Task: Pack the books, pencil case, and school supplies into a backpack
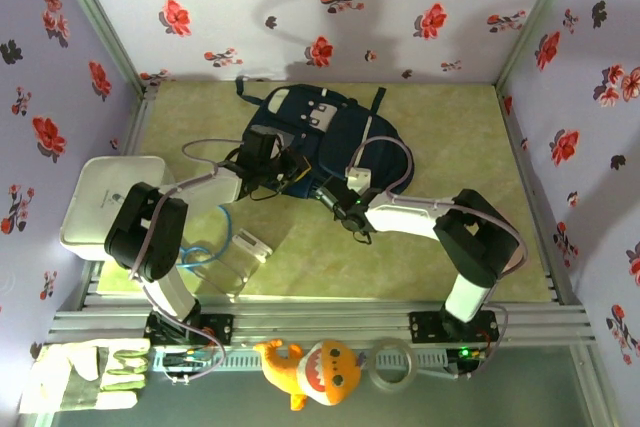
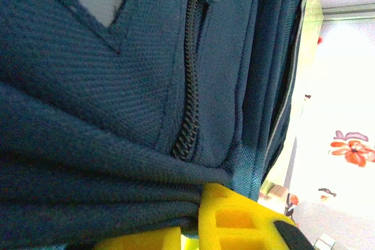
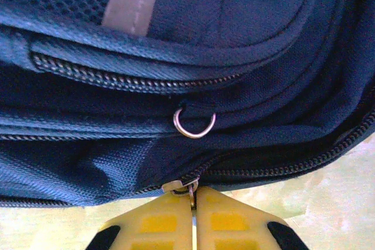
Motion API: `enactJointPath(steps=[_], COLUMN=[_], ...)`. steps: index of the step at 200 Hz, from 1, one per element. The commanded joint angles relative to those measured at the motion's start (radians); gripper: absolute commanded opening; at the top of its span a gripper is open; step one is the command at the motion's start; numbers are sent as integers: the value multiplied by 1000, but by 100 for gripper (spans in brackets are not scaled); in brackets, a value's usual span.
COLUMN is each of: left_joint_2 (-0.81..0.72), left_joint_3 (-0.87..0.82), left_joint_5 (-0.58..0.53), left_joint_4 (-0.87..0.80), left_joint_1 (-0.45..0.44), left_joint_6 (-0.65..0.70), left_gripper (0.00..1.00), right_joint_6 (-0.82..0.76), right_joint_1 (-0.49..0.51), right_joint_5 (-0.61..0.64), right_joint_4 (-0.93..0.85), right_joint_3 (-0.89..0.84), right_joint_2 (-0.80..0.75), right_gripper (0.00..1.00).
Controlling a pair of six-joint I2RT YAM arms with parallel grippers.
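Right gripper [image 3: 193, 206] pinched tight on the zipper pull [image 3: 191, 188] at the backpack [image 1: 315, 122] lower edge; left gripper [image 2: 190, 229] clamped on a fold of backpack fabric beside a closed zip; backpack lies flat on the table [image 1: 300, 257], toward the far wall; white tray [image 1: 100, 197] at left carries a small mark, too small to read.

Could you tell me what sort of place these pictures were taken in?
Most likely a staged robot test cell, not a real room: flower-papered panel walls box in a green tabletop, an aluminium rail at the near edge carries the left arm and right arm, and a backpack lies before them.
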Motion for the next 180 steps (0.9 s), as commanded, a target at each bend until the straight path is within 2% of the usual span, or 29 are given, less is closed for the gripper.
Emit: enactJointPath(steps=[1, 25, 52, 86, 112, 133, 150, 180], left_joint_2=[-36, -48, -59, -40, -46, -71, -102, -172], left_joint_3=[20, 6, -9, -15, -30, -57, -92, -157], left_joint_5=[-5, -4, -4, 39, 53, 52, 52, 51], left_joint_4=[-4, -29, -50, -54, -73, -97, -107, -111], left_joint_1=[26, 42, 62, 98, 145, 197, 242, 302], left_joint_6=[50, 67, 85, 94, 113, 130, 128, 100], left_gripper=[0, 0, 0, 1, 17, 40, 49, 57], right_joint_6=[40, 49, 29, -22, -111, -182, -225, -246], right_joint_1=[-26, -59, -97, -88, -46, -13, 13, 40], right_joint_5=[110, 147, 134, 21, -89, -194, -281, -376], right_joint_4=[-39, -49, -52, -7, 82, 140, 181, 215], right_joint_3=[-47, -113, -151, -108, -45, 35, 105, 229], right_joint_2=[-64, -139, -198, -167, -126, -67, -11, 91], right_gripper=[7, 6, 6, 2, 0, 0, 0, 0])
